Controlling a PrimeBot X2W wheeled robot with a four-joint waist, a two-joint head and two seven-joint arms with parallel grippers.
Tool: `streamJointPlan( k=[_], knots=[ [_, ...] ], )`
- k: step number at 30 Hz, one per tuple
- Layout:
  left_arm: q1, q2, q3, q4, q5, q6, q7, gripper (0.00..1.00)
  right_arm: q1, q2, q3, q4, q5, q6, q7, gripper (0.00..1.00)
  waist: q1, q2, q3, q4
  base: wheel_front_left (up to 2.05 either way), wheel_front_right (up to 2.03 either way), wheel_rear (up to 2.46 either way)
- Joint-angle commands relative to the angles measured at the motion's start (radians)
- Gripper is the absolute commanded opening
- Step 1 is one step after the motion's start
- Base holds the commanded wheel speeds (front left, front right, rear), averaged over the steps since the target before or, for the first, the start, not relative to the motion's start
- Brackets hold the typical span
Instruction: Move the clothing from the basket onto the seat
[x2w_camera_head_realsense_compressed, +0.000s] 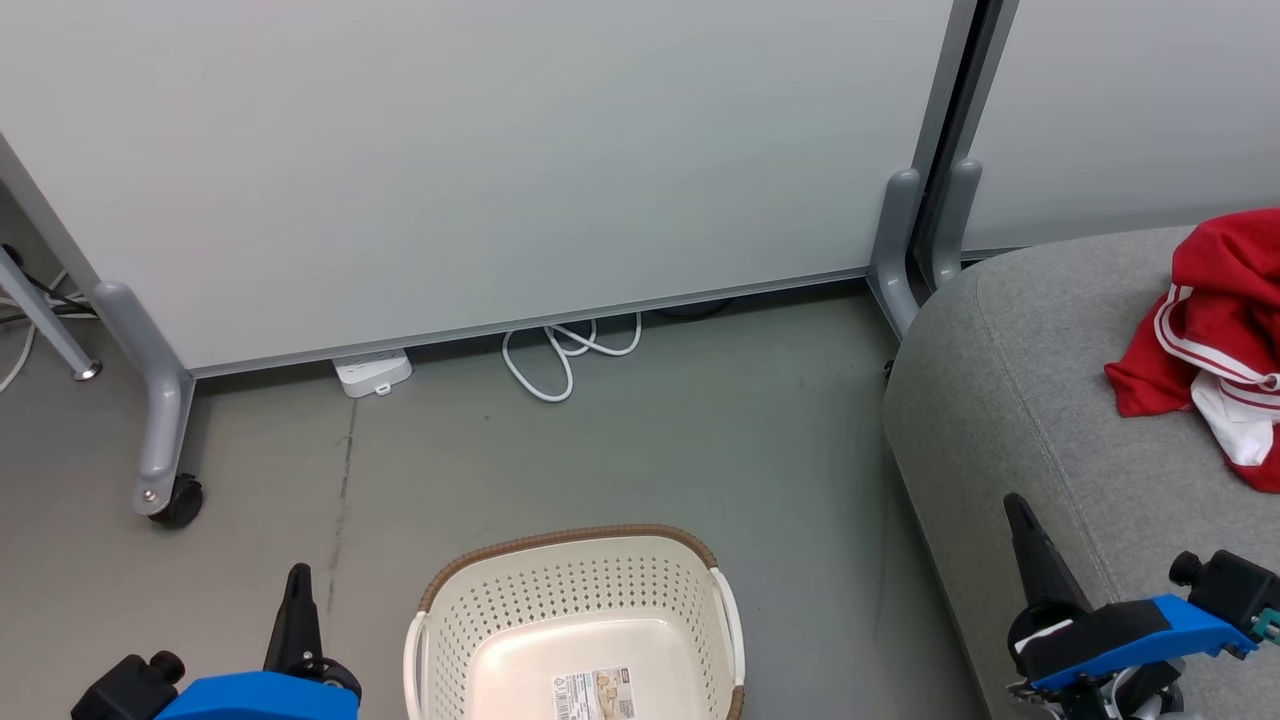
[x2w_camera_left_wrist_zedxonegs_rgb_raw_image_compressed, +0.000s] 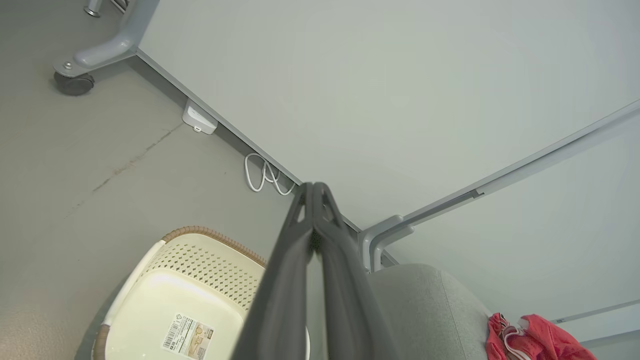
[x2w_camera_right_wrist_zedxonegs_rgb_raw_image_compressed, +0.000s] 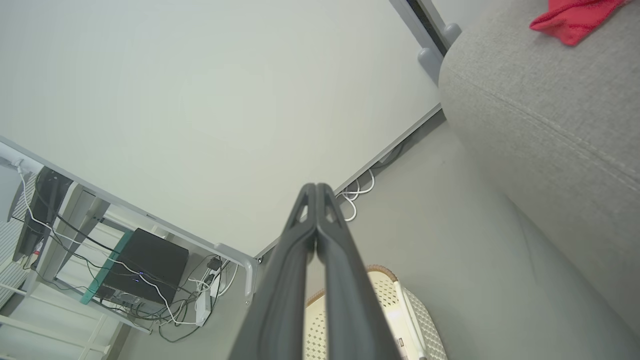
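Observation:
The cream perforated basket (x2w_camera_head_realsense_compressed: 575, 625) stands on the floor at the bottom middle, with only a label sticker (x2w_camera_head_realsense_compressed: 592, 695) on its floor. Red clothing with white stripes (x2w_camera_head_realsense_compressed: 1215, 340) lies bunched on the light-grey seat (x2w_camera_head_realsense_compressed: 1040, 400) at the right. My left gripper (x2w_camera_head_realsense_compressed: 298, 580) is shut at the basket's left, holding nothing. My right gripper (x2w_camera_head_realsense_compressed: 1018, 510) is shut over the seat's front edge, short of the clothing. The left wrist view shows the basket (x2w_camera_left_wrist_zedxonegs_rgb_raw_image_compressed: 185, 295), the seat (x2w_camera_left_wrist_zedxonegs_rgb_raw_image_compressed: 425, 310), the clothing (x2w_camera_left_wrist_zedxonegs_rgb_raw_image_compressed: 530, 342) and shut fingers (x2w_camera_left_wrist_zedxonegs_rgb_raw_image_compressed: 314, 192). The right wrist view shows shut fingers (x2w_camera_right_wrist_zedxonegs_rgb_raw_image_compressed: 316, 192), the basket (x2w_camera_right_wrist_zedxonegs_rgb_raw_image_compressed: 395, 315) and the clothing (x2w_camera_right_wrist_zedxonegs_rgb_raw_image_compressed: 570, 15).
A pale wheeled partition panel (x2w_camera_head_realsense_compressed: 470, 160) stands behind, with grey feet and a caster (x2w_camera_head_realsense_compressed: 180, 500). A white power strip (x2w_camera_head_realsense_compressed: 372, 372) and looped white cable (x2w_camera_head_realsense_compressed: 560, 355) lie on the grey floor at its base. Equipment and cables (x2w_camera_right_wrist_zedxonegs_rgb_raw_image_compressed: 135, 270) sit beyond the panel.

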Motion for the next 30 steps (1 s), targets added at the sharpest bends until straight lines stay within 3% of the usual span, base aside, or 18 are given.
streamJointPlan(
  k=[1, 30],
  knots=[
    [-0.032, 0.003, 0.006, -0.017, -0.034, -0.003, 0.009, 0.00, -0.023, 0.002, -0.007, -0.015, 0.038, 0.000, 0.006, 0.00, -0.0001, -0.0001, 0.000, 0.000, 0.00, 0.00, 0.00],
    [-0.069, -0.002, 0.035, -0.049, -0.327, -0.006, 0.093, 0.00, -0.035, 0.007, -0.042, -0.024, 0.362, 0.000, 0.049, 0.00, -0.0001, -0.0001, -0.001, 0.008, 0.00, 0.00, 0.00]
  ],
)
